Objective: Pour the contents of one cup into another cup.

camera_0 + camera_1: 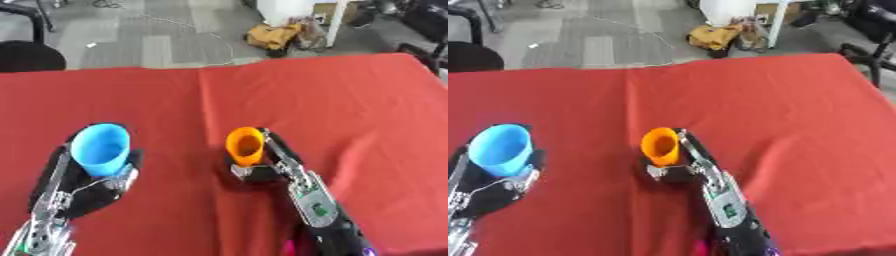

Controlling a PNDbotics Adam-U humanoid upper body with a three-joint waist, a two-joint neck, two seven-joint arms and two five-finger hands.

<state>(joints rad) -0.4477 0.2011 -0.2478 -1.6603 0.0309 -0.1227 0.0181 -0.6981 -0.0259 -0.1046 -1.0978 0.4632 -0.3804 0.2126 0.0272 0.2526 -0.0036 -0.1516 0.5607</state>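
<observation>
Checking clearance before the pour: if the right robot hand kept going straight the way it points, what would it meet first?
Apparently nothing: beyond the right robot hand and its orange cup, only bare red tablecloth shows, though depth is unclear.

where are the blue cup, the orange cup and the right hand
blue cup (99, 149), left eye view, on its inner wall
orange cup (245, 145), left eye view, inside its mouth
right hand (278, 161), left eye view, on the fingers beside the cup

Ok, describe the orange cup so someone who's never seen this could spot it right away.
On the red table, look near the middle, just right of the cloth's centre crease. The right hand holds the orange cup there, its mouth facing the camera. It is the smaller, narrower cup; the other, in the left hand, is blue.
</observation>
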